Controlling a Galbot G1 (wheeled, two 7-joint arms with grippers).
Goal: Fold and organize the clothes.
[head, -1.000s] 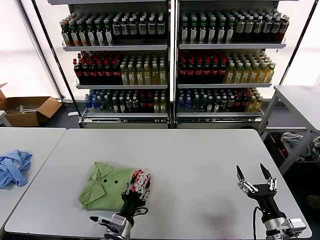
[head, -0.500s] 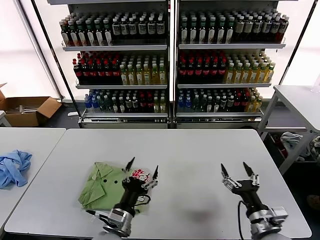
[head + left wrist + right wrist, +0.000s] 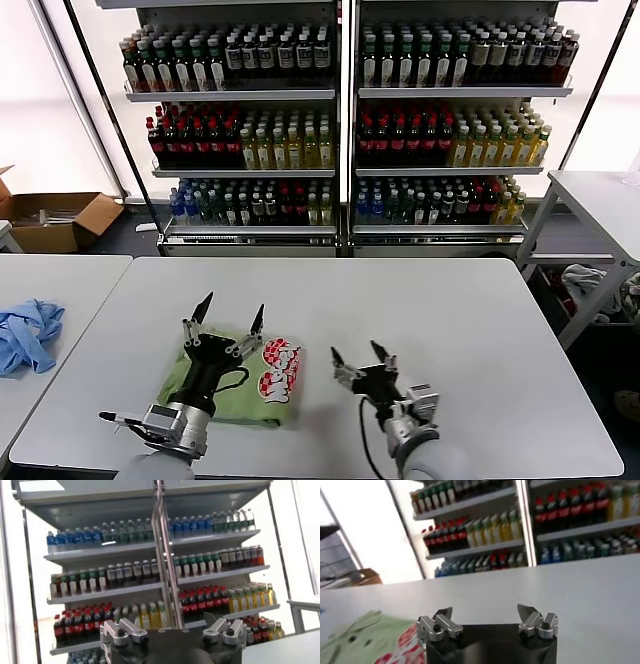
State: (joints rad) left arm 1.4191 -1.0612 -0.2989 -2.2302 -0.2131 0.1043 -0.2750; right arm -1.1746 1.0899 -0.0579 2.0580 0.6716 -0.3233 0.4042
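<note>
Green polo shirt [image 3: 225, 385] folded near table [image 3: 440, 300] front edge; left end effector [image 3: 229, 322] above, right end effector [image 3: 360, 357] beside, both spread wide, empty.

Two tall shelving units [image 3: 340, 120] packed with bottled drinks line the back, bright white light behind them. A white table [image 3: 450, 300] fills the foreground, smaller tables flanking it. An open cardboard box [image 3: 55, 220] sits on the dark floor at left.

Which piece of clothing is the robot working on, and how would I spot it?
Look at the big white table before the drink shelves. Near its front left lies the folded green polo shirt, under the open left gripper. Unlike the blue garment on the neighbouring table, it shows a red-and-white patch.
</note>
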